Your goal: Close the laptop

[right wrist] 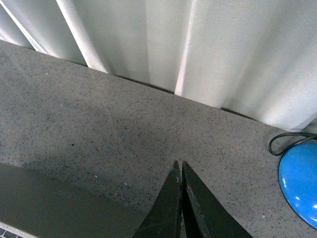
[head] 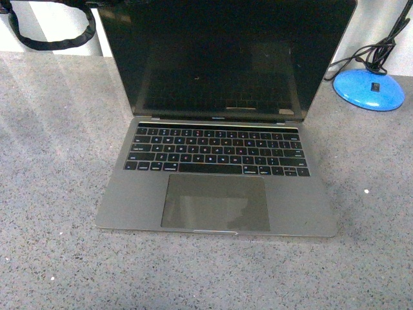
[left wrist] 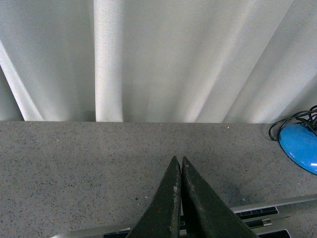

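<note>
The laptop (head: 216, 194) stands open in the middle of the grey speckled table (head: 51, 194). Its glossy black screen (head: 222, 58) is upright and tilted back, with the black keyboard (head: 216, 152) and trackpad (head: 216, 201) facing me. Part of my left gripper shows in the front view. In the left wrist view my left gripper (left wrist: 178, 161) is shut with nothing in it, and a silver edge of the laptop (left wrist: 277, 204) lies just beneath it. In the right wrist view my right gripper (right wrist: 179, 164) is shut and empty, beside a grey part of the laptop (right wrist: 49, 203).
A blue round lamp base (head: 369, 89) with a black cable (head: 381, 45) sits right of the screen; the blue base (left wrist: 299, 146) (right wrist: 299, 186) also shows in both wrist views. A black part of my left gripper shows at the back left. A white curtain (left wrist: 148, 59) closes off the table's far edge.
</note>
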Controlling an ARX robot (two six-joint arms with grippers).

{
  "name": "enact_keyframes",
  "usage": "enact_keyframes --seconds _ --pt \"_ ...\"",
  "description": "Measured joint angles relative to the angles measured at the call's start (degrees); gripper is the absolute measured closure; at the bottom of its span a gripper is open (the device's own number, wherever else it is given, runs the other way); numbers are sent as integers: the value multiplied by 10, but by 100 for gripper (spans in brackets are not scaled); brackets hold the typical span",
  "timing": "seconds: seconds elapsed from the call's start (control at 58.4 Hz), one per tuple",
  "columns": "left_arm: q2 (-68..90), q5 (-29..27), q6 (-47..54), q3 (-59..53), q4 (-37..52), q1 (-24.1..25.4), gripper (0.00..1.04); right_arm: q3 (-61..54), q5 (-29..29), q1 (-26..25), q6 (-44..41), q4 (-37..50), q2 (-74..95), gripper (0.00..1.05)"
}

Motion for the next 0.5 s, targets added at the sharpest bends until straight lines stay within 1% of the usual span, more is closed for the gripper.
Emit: enact_keyframes --seconds 0.205,0.496 --pt "-12 6 3 -10 -12 -2 101 -12 8 5 5 0 -10 104" --pt "-37 19 14 -16 -66 -2 101 -45 23 15 23 0 -34 104"
